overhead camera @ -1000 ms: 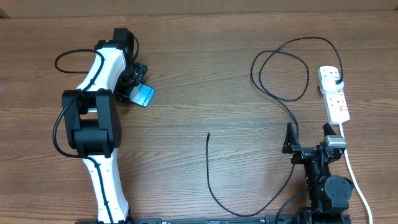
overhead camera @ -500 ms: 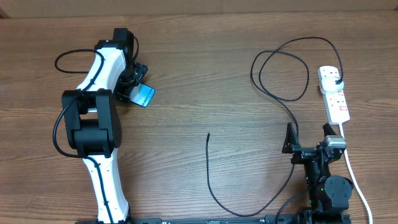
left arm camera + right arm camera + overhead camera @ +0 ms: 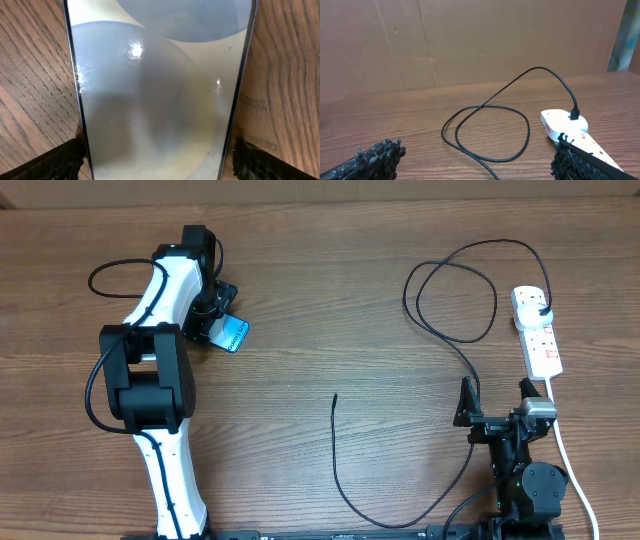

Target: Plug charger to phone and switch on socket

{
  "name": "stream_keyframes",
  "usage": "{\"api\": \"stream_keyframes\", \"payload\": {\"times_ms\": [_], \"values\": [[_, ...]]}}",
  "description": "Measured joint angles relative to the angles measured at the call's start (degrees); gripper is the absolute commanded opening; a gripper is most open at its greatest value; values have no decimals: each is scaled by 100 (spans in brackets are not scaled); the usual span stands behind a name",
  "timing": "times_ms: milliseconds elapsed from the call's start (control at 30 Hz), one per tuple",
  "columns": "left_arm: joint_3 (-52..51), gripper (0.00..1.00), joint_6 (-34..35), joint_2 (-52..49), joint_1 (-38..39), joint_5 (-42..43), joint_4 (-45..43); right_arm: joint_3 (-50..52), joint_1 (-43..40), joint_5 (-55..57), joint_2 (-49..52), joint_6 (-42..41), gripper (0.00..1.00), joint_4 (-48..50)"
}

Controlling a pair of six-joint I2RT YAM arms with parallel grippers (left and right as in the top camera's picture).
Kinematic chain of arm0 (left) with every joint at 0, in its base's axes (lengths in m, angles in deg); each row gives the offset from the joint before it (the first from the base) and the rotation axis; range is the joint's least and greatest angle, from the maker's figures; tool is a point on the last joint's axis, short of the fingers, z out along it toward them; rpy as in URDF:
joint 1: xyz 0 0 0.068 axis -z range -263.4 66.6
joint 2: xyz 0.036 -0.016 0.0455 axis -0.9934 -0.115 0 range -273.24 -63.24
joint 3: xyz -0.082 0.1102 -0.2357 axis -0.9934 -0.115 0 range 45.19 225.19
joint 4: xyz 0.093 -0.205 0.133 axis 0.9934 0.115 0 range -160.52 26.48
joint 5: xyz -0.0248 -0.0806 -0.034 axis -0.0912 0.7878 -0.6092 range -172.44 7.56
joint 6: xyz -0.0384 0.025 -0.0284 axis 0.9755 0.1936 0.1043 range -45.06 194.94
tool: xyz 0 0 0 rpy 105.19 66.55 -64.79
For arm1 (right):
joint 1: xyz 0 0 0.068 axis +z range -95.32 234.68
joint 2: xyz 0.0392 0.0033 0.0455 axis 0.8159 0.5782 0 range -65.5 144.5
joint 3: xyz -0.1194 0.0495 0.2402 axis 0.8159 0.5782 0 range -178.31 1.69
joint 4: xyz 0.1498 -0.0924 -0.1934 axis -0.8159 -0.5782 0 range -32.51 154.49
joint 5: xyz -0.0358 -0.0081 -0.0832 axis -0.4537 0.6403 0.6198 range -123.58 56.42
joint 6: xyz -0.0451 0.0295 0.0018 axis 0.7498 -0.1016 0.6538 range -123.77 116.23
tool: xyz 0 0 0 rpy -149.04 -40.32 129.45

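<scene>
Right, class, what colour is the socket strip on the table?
The socket is white with small red marks; the overhead view shows it best.

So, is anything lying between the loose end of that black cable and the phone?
Nothing visible does. Only bare table lies between the charger at its loose tip and the phone. The left gripper is open around the phone on the side away from the cable.

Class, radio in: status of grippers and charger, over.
Left gripper open around phone. Right gripper open, empty. Charger tip lying free, plug in power strip. Nothing blocking.
</scene>
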Motion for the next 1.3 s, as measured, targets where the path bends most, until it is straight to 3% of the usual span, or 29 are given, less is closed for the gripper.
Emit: {"api": "stream_keyframes", "payload": {"times_ms": [1300], "values": [[2, 92, -17, -2, 35, -4, -4, 0, 0, 2, 0, -2, 100, 2]]}}
